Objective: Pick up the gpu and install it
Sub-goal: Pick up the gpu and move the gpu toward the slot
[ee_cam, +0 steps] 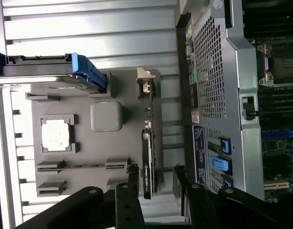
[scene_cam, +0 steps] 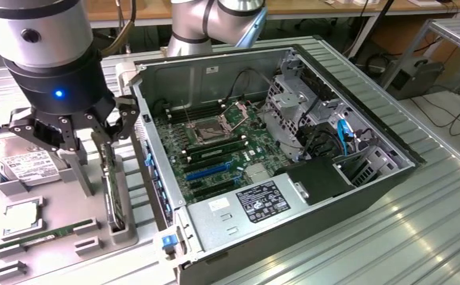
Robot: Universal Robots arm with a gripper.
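Ribbed metal table [scene_cam: 419, 237]; grey tray [scene_cam: 59, 211] holds gpu [scene_cam: 116, 190].

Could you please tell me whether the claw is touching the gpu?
Cannot tell: in the wrist view the open claw straddles the gpu, one finger very close.

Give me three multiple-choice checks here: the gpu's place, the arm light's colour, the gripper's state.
1. Where is the gpu? A: on edge in the grey holder beside the case; B: in a motherboard slot; C: lifted clear.
2. The light on the arm is: A: red; B: blue; C: green.
3. The gripper is: A: shut on the gpu; B: open above the gpu; C: shut, empty.
Answers: A, it stands in the holder; B, a blue dot glows; B, its fingers are spread over the gpu.
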